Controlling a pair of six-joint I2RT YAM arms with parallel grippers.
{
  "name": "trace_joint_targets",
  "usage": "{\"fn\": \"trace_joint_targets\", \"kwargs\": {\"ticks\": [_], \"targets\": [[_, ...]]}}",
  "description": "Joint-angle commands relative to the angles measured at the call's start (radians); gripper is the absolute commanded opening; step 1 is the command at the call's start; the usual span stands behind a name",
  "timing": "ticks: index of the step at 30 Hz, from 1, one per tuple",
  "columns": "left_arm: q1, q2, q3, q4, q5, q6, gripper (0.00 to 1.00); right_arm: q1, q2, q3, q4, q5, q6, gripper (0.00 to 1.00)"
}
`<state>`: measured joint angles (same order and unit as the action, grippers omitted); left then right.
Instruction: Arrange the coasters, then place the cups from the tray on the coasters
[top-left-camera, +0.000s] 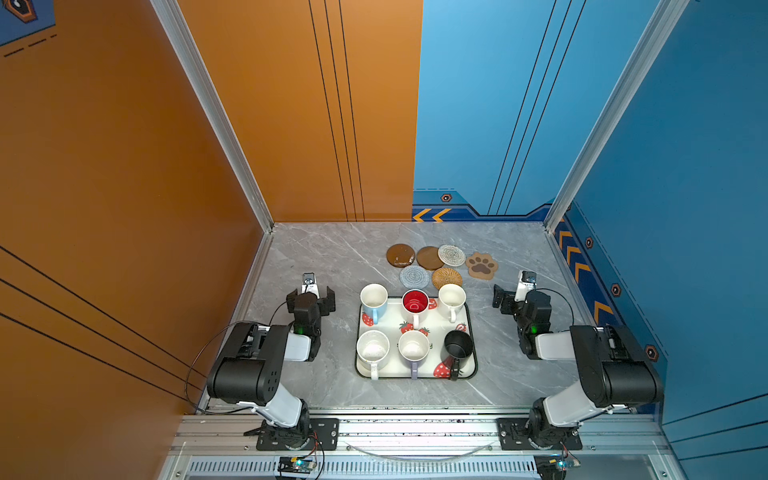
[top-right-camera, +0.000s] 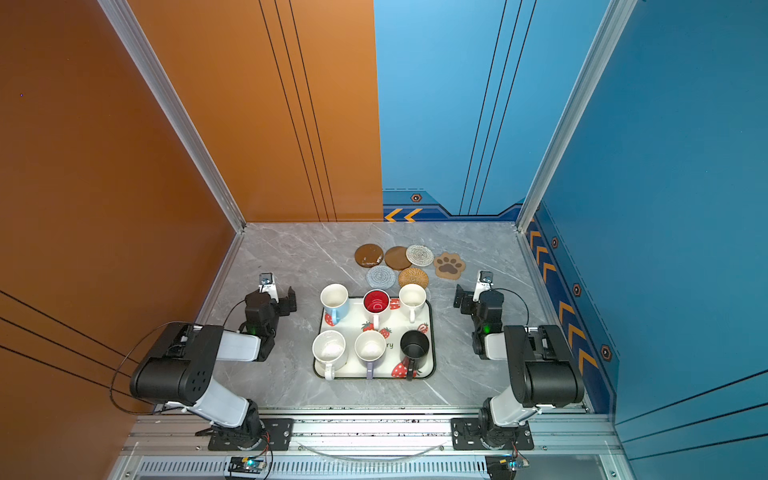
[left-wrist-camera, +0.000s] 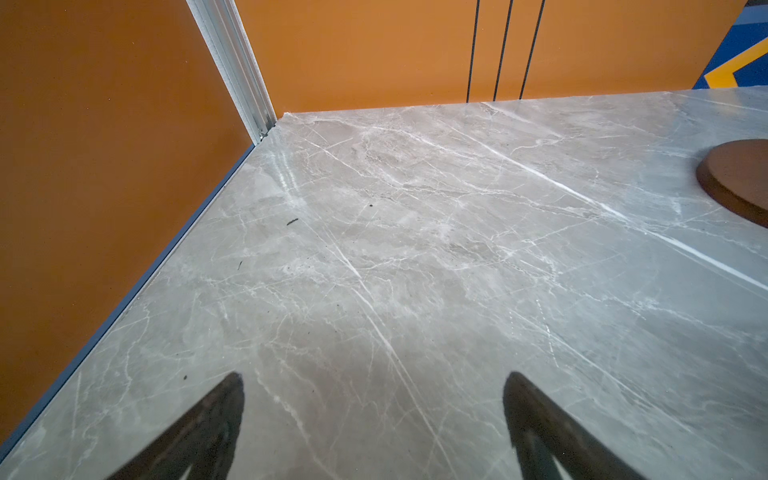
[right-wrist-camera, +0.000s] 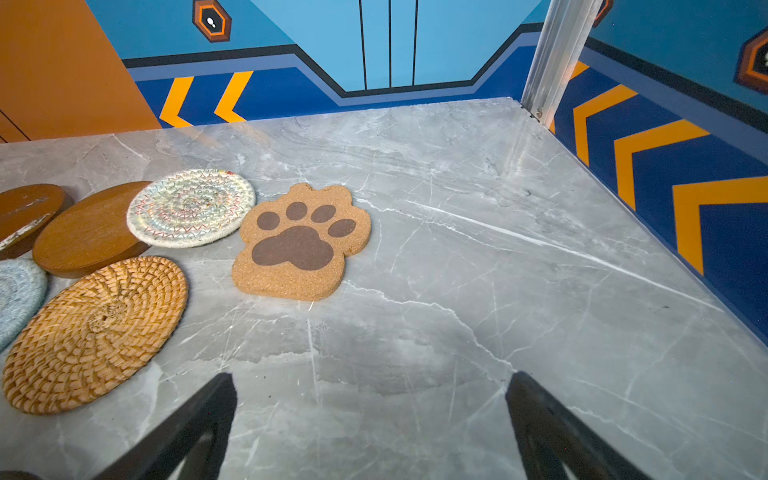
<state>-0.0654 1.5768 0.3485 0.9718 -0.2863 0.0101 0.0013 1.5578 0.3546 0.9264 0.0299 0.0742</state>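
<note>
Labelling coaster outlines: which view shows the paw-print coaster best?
Right wrist view: the paw-print coaster lies close, whole outline and cork grain sharp, nothing covering it. Both top views show it whole but small. The left wrist view does not show it.

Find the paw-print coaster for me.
In both top views the paw-print coaster lies flat on the table, right of centre behind the tray, at the right end of the coaster cluster, beside the far woven coaster.
</note>
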Motion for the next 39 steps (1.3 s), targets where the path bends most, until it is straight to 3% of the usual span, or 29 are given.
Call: {"fn": "trace_joint_targets", "kwargs": {"ticks": [1,29,39], "targets": [[0.009,-0.008,0.016,-0.012,0.016,-0.01,0.98,0.005,-0.011,0.017,-0.011,0.012,-0.014,1.0],[0.009,-0.012,0.018,-0.013,0.019,-0.009,0.99,0.004,-0.011,0.021,-0.015,0.018,-0.011,1.0],[-0.011,-0.274,0.069,-0.303,-0.03,-0.01,0.96,0.017,-0.196,0.179,-0.441,0.113,0.019,0.98]]}}
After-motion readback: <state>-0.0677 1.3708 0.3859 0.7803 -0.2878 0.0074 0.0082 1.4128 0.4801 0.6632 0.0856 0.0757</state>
